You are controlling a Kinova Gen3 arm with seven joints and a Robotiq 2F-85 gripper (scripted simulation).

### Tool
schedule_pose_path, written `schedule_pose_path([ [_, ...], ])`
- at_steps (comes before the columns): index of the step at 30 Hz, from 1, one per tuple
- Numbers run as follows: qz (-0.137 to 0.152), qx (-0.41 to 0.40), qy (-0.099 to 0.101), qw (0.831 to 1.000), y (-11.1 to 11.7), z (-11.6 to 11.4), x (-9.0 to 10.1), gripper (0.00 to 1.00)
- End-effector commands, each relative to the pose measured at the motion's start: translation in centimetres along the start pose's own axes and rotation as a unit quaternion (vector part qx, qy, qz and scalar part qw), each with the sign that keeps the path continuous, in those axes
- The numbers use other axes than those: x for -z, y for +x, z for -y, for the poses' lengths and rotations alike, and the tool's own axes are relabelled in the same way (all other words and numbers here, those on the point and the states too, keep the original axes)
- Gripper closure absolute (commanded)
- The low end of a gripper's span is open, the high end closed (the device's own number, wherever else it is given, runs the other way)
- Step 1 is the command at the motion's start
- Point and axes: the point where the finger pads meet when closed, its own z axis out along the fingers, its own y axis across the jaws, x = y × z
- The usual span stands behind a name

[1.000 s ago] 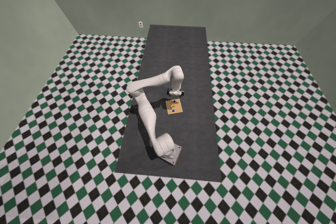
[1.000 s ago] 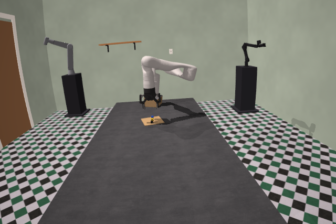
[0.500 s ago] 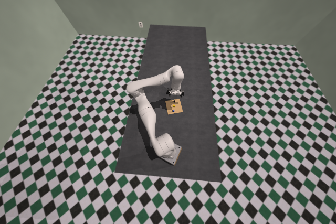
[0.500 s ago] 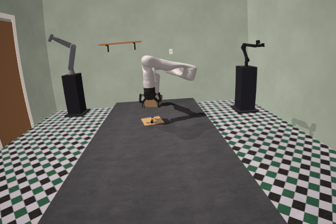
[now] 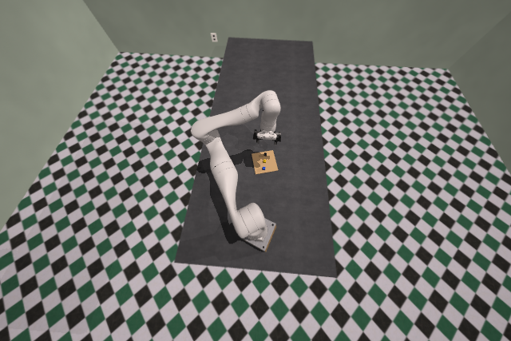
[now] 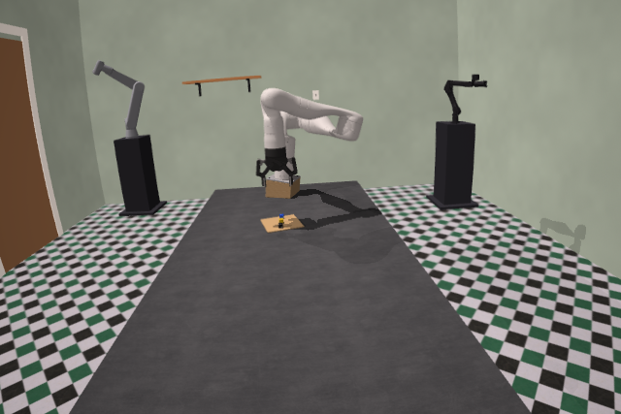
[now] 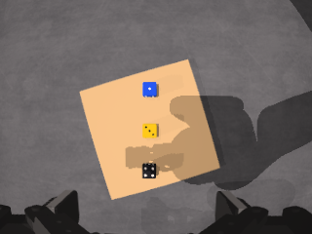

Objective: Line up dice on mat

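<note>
Fingers (image 5: 267,139) (image 6: 277,179) spread wide, gripping nothing, hang above the surface (image 5: 288,205) (image 6: 301,324) (image 7: 44,39); dipping again could nudge the black four (image 5: 265,154) (image 6: 280,225) (image 7: 149,171), nearest them, out of line.

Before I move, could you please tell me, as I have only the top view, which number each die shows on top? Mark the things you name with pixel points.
Observer: In the wrist view, the blue die (image 5: 263,168) (image 7: 149,90) shows one, the yellow die (image 5: 264,160) (image 7: 150,131) three and the black die (image 5: 265,154) (image 7: 149,171) four.
Operator: Thank you. Is anything between the fingers of the pincer (image 5: 267,141) (image 6: 277,182) (image 7: 147,202)?
Observer: No, the exterior view shows them spread wide with nothing between them.
Operator: And does the pincer touch the mat (image 5: 271,167) (image 6: 271,225) (image 7: 104,146)?
Observer: No, the exterior view shows its fingertips well above the mat.
</note>
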Motion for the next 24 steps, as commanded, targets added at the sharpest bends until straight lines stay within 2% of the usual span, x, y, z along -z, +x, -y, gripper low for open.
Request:
schedule_pose_path([
  [1, 0.009, 0.0, -0.004, 1.0, -0.4, 0.0, 1.7, 0.0],
  [4, 0.009, 0.0, -0.004, 1.0, -0.4, 0.0, 2.7, 0.0],
  [9, 0.009, 0.0, -0.004, 1.0, -0.4, 0.0, 3.1, 0.0],
  [24, 0.009, 0.0, -0.004, 1.0, -0.4, 0.0, 3.2, 0.0],
])
